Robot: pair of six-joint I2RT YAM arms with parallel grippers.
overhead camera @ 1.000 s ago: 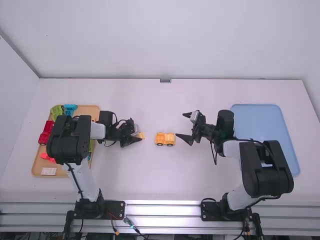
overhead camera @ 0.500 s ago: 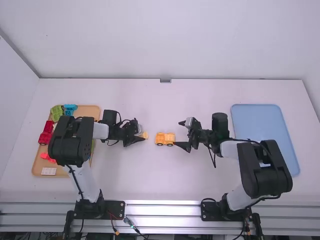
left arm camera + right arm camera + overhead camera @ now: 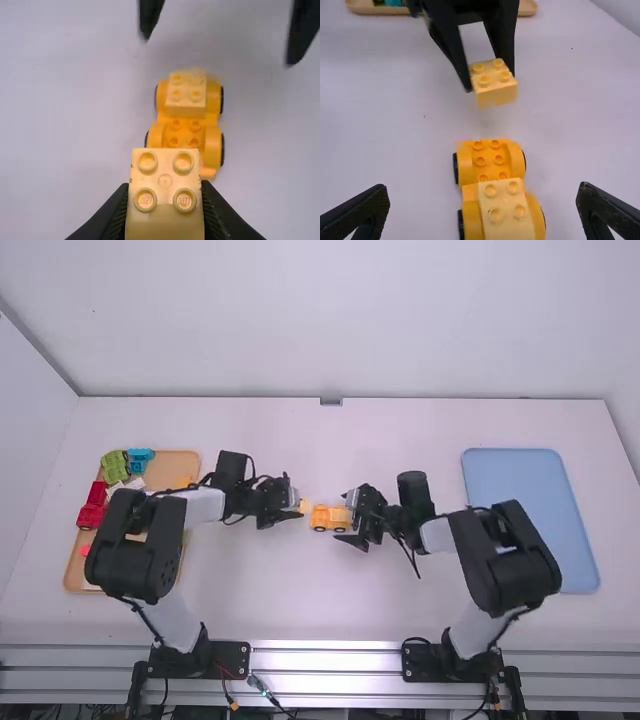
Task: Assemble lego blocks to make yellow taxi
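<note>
We locate the orange car base (image 3: 323, 523) at mid-desk, its length running toward the left and right edges. One pale yellow block (image 3: 505, 212) is seated on its right end; studs are exposed on the left part.

The left end effector (image 3: 299, 509) is closed on the sides of a second pale yellow block (image 3: 165, 195), above the desk near the base's left end and apart from it. The right end effector (image 3: 344, 516) is wide open and grips nothing; its fingers stand to either side of the base's right end.

We note desk (image 3: 270, 610) surface between the base and the far edge, and between the base and the near edge. The side approaches are taken up by the two arms.

At the left edge, the tan tray (image 3: 181, 456) contains a green piece (image 3: 115, 466) and a teal piece (image 3: 139, 457) at its far-left corner, and a small yellow piece (image 3: 185, 481) toward its right edge. A red piece (image 3: 92, 510) overlaps its left edge. The left arm covers part of this tray. Near the right edge, we find the blue tray (image 3: 515, 480).
</note>
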